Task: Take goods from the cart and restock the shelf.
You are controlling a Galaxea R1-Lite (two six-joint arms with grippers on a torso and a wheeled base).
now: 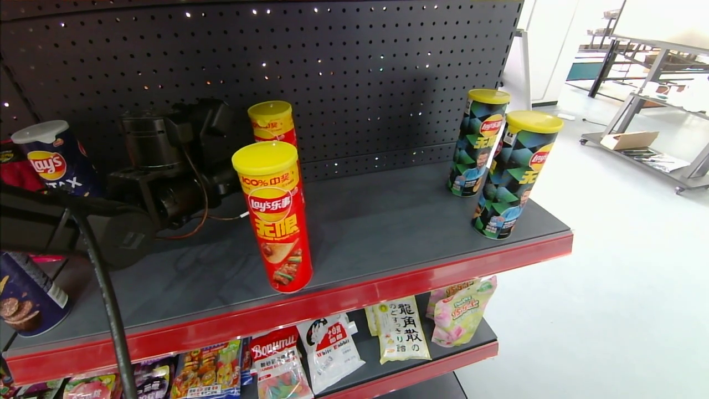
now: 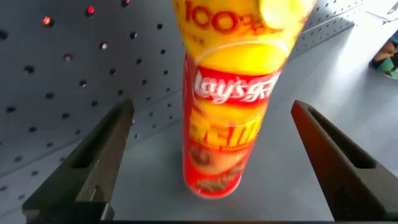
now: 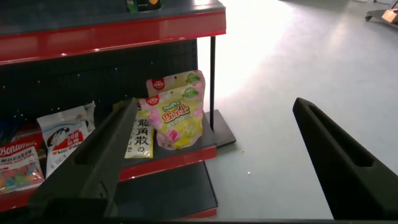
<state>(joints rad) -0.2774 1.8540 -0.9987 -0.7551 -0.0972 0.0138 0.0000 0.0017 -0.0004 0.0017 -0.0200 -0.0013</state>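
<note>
Standing upright on the shelf (image 1: 388, 221), the red canister (image 2: 224, 118) of crisps sits straight ahead of the left gripper (image 2: 211, 109), on its centre line and framed by its two fingers, touching neither. Whether it is between the tips or just past them cannot be told. Judgement: this is the placing step at the point of release. The next move calls for a straight retreat along the tool's own axis, fingers kept wide so neither clips the tall, narrow, easily toppled tube, then a trip to the cart for more stock. The canister has a yellow lid, a yellow upper band and a red body printed with crisps, and it looks undented and level on its base. The left gripper is spread wide and grips nothing. Beyond the canister from the tool runs the black pegboard (image 1: 360, 72). A second red canister (image 1: 274, 216) stands off the tool's side, toward the shelf's front edge, and two green-patterned canisters (image 1: 518, 174) stand well beyond. The right gripper (image 3: 214, 102), likewise wide open and empty, hangs low, facing a pink-and-green bag (image 3: 174, 115) on the lower shelf (image 3: 174, 163).
</note>
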